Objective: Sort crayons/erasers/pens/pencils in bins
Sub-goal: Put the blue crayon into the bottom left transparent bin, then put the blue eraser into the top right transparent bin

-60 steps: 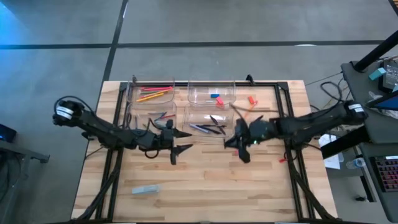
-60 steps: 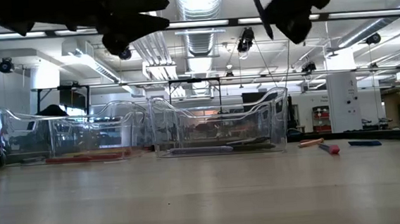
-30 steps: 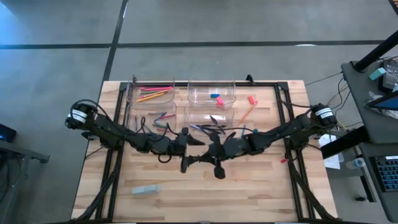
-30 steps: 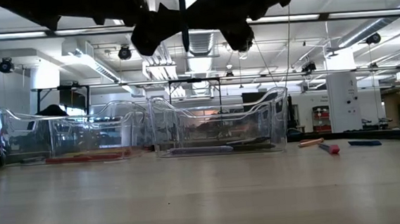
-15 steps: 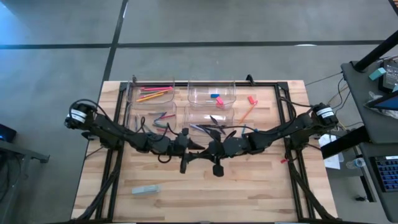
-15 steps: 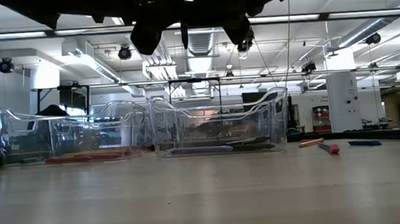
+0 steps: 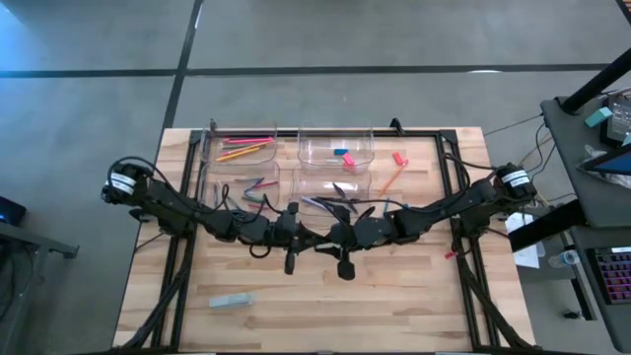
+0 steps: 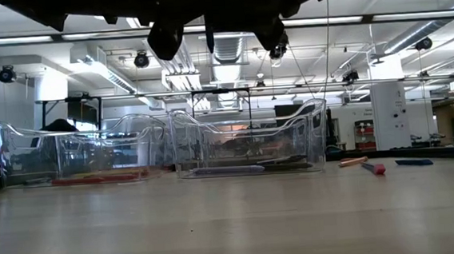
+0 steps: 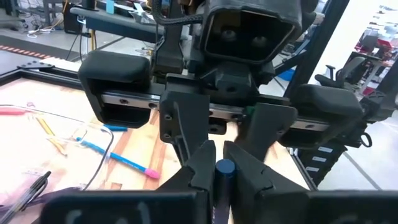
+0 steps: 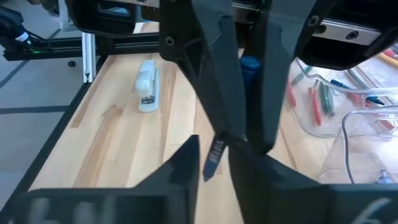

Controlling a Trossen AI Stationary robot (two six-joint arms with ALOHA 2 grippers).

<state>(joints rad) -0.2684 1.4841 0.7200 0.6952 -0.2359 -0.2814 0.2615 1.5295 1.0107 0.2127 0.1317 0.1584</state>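
Both arms meet nose to nose above the table [image 7: 246, 325], just in front of the pen bin [image 7: 332, 192], with one dark blue pen [image 9: 223, 169] between them. The left gripper [image 7: 302, 238] pinches the pen and the right gripper [image 7: 331, 237] is letting it go, judging by the wrist views. A clean handover likely needs one set of fingers to part only once the other's hold is firm, then a short carry to that bin.

Table [image 7: 394, 296]: pale wood planks, matt, smooth.
Bins [image 8: 248, 145]: clear glossy plastic.
Left gripper [image 7: 308, 238]: matt black plastic.
Stapler [image 10: 148, 84]: grey plastic.
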